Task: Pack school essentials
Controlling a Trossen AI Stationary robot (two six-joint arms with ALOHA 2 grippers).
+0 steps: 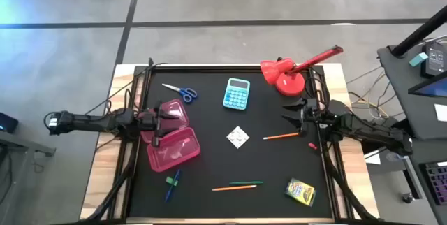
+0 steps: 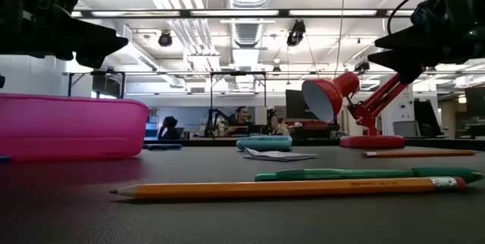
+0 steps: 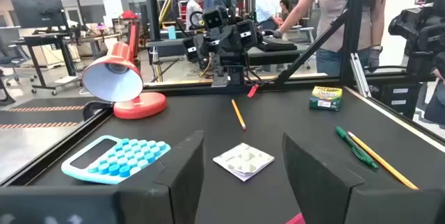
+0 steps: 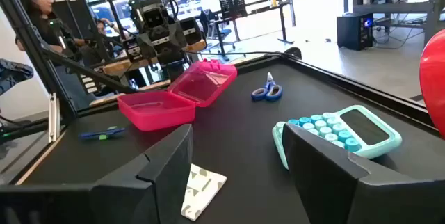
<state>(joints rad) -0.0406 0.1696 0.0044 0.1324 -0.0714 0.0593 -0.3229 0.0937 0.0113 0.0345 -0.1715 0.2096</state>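
Currently | left gripper (image 1: 164, 122): jaws spread, empty, above open pink case (image 1: 172, 145) | right gripper (image 1: 292, 111): jaws spread, empty, near orange pencil (image 1: 281, 135) | white patterned square (image 1: 237, 138) mid-table

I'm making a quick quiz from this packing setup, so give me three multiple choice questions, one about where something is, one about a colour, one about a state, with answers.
1. In the high view, what lies nearest the right tool?
A. scissors
B. orange pencil
C. crayon box

2. What colour is the open case?
A. pink
B. yellow
C. white

3. What does the left tool hold?
A. a marker
B. the calculator
C. nothing

Answers:
1. B: the orange pencil lies just below that tool, while the scissors and crayon box are far off.
2. A: the case is pink, lid folded back.
3. C: its fingers stand apart with nothing gripped between them.
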